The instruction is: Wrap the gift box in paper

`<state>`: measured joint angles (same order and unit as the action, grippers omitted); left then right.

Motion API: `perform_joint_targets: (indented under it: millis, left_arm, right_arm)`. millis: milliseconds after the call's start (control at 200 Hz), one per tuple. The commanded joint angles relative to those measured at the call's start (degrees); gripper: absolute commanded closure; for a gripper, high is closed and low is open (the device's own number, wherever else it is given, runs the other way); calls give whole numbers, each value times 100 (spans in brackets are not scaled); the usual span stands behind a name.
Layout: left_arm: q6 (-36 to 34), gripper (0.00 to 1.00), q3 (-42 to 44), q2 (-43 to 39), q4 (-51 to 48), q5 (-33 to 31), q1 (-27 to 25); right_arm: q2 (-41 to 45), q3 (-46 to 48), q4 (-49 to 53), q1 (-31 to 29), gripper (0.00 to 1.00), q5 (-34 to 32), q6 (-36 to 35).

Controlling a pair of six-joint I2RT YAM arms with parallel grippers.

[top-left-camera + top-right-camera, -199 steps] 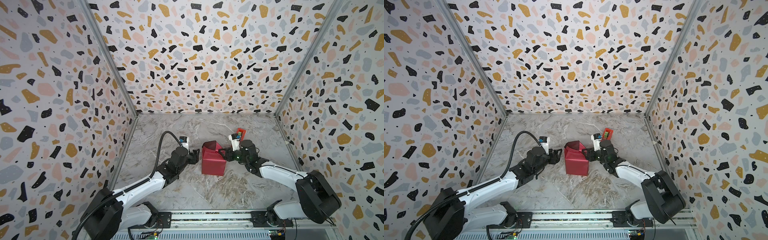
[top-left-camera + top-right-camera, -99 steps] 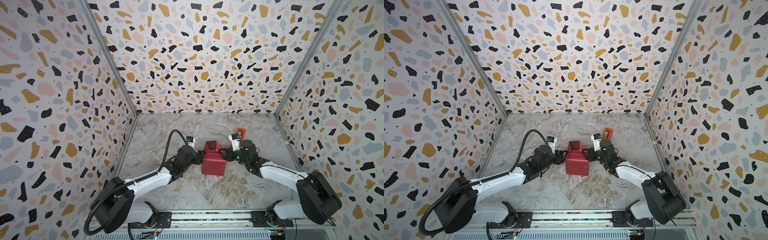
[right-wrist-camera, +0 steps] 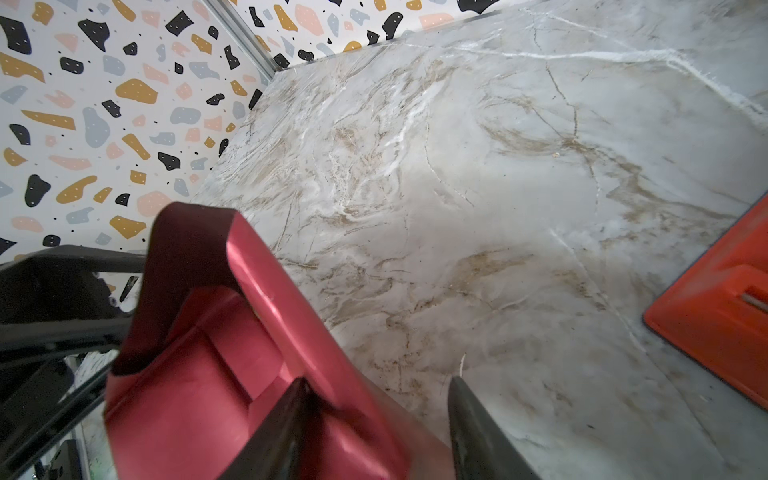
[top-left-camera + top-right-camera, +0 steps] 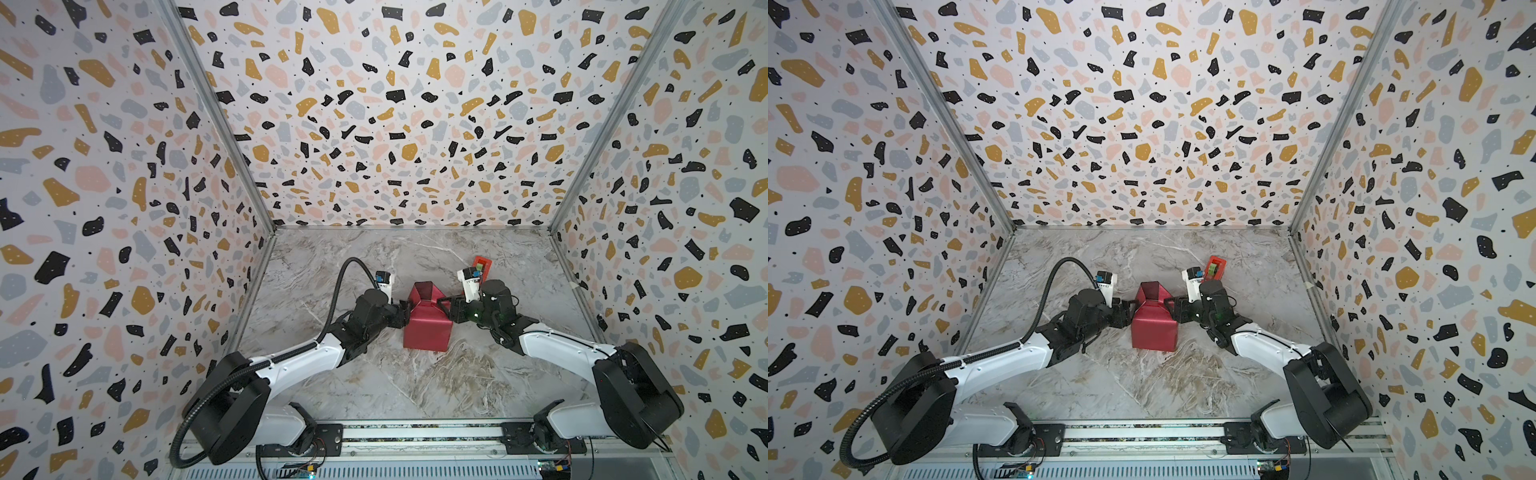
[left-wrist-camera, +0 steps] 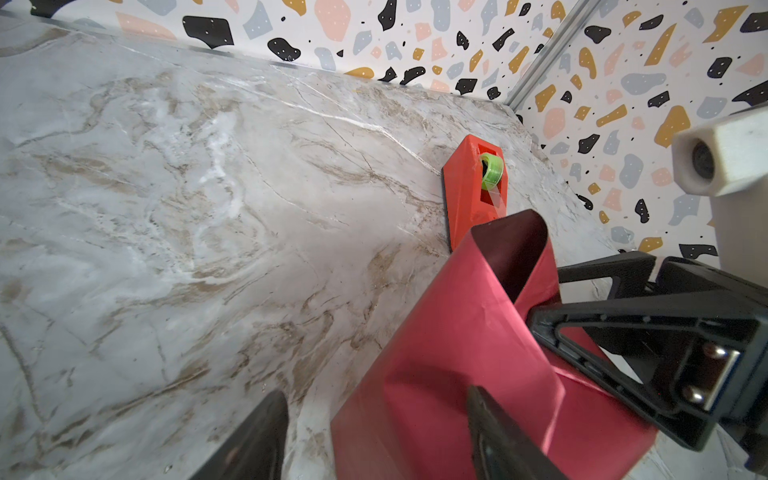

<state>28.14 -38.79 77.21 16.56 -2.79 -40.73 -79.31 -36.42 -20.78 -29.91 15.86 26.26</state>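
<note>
paper: smooth, satin sheen, lightly creased | table: smooth, marble look | tape dispenser: matt plastic

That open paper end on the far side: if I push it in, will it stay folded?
Likely floppy: the paper end stands as a thin, curved, open sleeve. Probably springy too: its bends look rounded, not creased, so it may pop back out. Its glossy face may slip in a grip.
</note>
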Motion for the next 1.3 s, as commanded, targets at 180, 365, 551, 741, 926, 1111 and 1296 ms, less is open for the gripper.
perform_joint_targets:
  millis: [180, 365, 551, 741, 926, 1111, 1296]
  left_arm:
    - [-384, 30, -331, 423, 252, 279, -49]
    - [-638, 29, -367, 577, 192, 311, -14]
    - [-704, 28, -387, 549, 196, 481, 113]
    - [-844, 28, -591, 734, -4, 507, 233]
    - [-928, 27, -682, 904, -69, 676, 354]
    - [-1234, 26, -776, 855, -381, 945, 476]
    - [-1565, 24, -806, 835, -535, 1217, 592]
  right_arm:
    - [-14, 103, 692, -32, 46, -91, -191]
    - [29, 109, 723, -28, 46, -100, -267]
    - [29, 131, 712, -32, 46, -80, -272]
    - [38, 134, 695, -32, 46, -68, -282]
    - [43, 161, 697, -32, 46, -96, -354]
    - [91, 204, 693, -32, 46, -92, -416]
    - [132, 179, 700, -15, 46, -65, -500]
